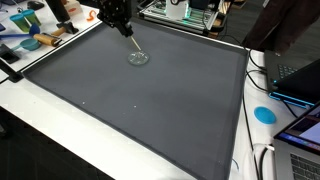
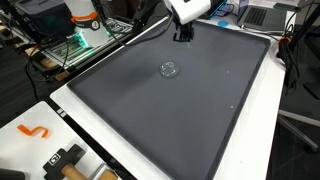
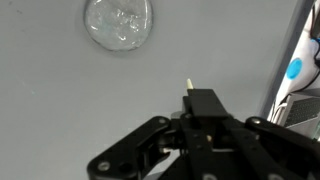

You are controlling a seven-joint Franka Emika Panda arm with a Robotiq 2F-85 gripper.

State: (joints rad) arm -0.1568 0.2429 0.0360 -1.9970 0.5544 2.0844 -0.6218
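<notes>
Stick [image 3: 188, 86] pinched in the closed gripper [image 3: 204, 102], held over the gray mat [image 3: 60, 100], near the clear dish [image 3: 119, 24] at upper left, needing a steady hold.

I count one gripper [image 3: 203, 100], clamped on one thin stick [image 3: 188, 84]. One clear round dish [image 3: 118, 24] sits on one dark grey mat [image 1: 150, 110]. Off the mat I see one blue disc [image 1: 264, 114] and one orange hook [image 2: 35, 131].

No text, label, brand, number or sign is legible in any view
</notes>
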